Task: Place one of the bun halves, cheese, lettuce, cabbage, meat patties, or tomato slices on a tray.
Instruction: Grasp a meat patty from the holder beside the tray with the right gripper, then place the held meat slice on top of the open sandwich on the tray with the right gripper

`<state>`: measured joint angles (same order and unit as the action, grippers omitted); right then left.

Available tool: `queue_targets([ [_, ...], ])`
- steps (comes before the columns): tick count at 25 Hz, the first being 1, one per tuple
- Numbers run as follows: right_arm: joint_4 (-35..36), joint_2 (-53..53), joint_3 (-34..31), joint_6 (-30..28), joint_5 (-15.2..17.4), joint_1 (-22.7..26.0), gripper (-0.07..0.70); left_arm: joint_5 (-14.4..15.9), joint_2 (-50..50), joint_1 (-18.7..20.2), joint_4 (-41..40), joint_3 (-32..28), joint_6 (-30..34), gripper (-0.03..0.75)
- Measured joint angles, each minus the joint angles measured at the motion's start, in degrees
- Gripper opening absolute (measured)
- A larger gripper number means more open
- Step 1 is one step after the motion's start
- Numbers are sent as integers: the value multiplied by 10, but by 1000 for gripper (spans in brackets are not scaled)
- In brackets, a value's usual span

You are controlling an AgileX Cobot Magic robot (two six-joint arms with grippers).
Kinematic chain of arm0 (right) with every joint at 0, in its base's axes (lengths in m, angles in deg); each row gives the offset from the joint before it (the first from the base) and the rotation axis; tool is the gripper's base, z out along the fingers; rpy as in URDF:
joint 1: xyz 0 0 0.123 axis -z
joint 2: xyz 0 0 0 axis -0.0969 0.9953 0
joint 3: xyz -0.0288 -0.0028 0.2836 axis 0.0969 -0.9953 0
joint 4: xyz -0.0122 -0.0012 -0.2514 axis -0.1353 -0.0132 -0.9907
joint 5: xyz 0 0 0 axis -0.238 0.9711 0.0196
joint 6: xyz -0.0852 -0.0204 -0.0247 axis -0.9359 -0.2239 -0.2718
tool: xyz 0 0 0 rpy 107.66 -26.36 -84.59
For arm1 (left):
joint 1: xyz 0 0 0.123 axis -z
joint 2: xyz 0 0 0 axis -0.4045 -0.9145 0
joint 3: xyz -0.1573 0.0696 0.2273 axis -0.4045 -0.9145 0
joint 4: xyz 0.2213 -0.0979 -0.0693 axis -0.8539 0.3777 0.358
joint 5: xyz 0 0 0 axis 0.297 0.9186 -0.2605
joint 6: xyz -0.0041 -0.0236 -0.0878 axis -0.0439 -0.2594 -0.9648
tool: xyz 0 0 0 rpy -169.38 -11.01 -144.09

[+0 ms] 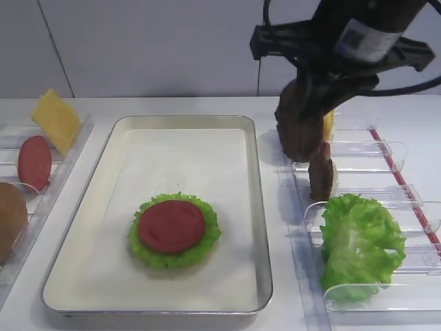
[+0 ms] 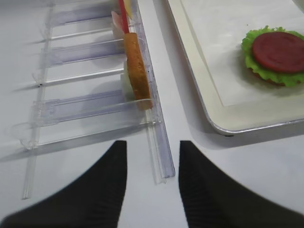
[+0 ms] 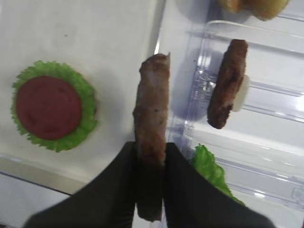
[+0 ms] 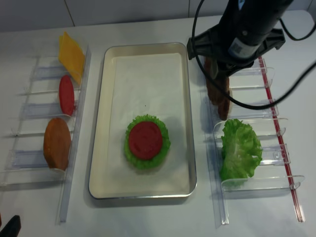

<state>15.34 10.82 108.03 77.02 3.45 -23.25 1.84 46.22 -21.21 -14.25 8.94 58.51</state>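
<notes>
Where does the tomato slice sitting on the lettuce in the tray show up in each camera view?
Exterior high: tomato slice lower centre.
Right wrist: tomato slice at left, beside the patty the right gripper holds.
Left wrist: tomato slice top right.
Realsense: tomato slice centre.
Shared landmark: the tray, whose rim shows in every view.

Bright, even overhead light, soft shadows under the tray (image 1: 260, 227); right wrist view blurs, racks (image 3: 266, 99) glare.
</notes>
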Motion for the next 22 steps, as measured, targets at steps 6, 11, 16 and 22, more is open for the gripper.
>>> queue_targets([
  [6,137,-12,-15,-105,-34,0,128,0,0,0,0,0,0,274],
  [11,286,-12,-79,-223,-95,0,128,0,0,0,0,0,0,274],
  [16,448,-12,-166,-352,-152,0,128,0,0,0,0,0,0,274],
  [22,646,-12,-259,-511,-202,0,128,0,0,0,0,0,0,274],
])
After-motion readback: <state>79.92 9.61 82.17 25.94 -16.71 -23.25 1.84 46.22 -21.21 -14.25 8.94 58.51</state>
